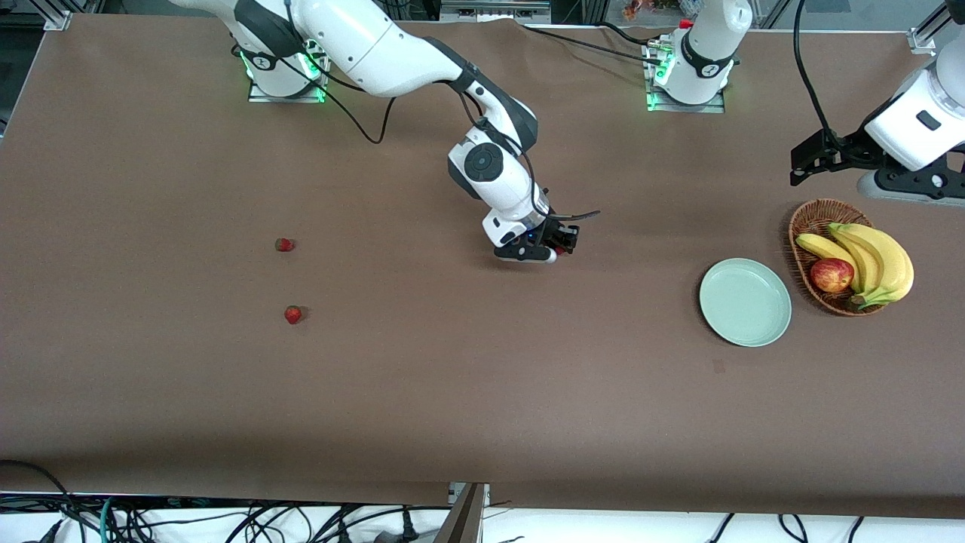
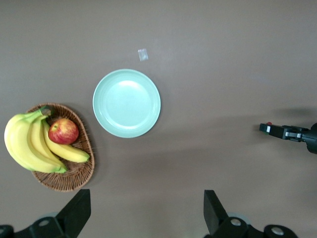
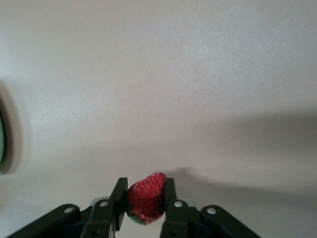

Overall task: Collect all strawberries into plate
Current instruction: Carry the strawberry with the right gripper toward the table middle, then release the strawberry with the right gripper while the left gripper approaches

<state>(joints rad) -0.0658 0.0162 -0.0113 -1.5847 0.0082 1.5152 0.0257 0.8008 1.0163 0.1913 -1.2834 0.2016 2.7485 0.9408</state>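
the right gripper [image 1: 562,243] hangs over bare brown table [image 1: 452,392] about midway along its length, between the two loose berries and the plate. its fingers [image 3: 171,196] are closed tight on a strawberry [image 3: 146,197], red flesh bulging up between the pads with a little green cap at the lower edge. from the front camera the held berry is hidden by the hand, so only the right wrist view shows the grip plainly.

two more strawberries lie on the table toward the right arm's end: one strawberry [image 1: 284,244] farther from the front camera, and another strawberry [image 1: 292,314] nearer to it, the two near each other but apart.

the plate [image 1: 745,302], pale mint green and holding nothing, sits toward the left arm's end of the table, well apart from the right gripper. just beside it, farther toward that end, is a wicker basket [image 1: 801,226] carrying a bunch of bananas [image 1: 874,260] and an apple [image 1: 831,274]. a small pale scrap [image 2: 143,54], possibly tape, lies on the table near the plate.

the left gripper [image 2: 146,210] waits high over the table beside the basket and plate, its two fingers spread wide with nothing between them.
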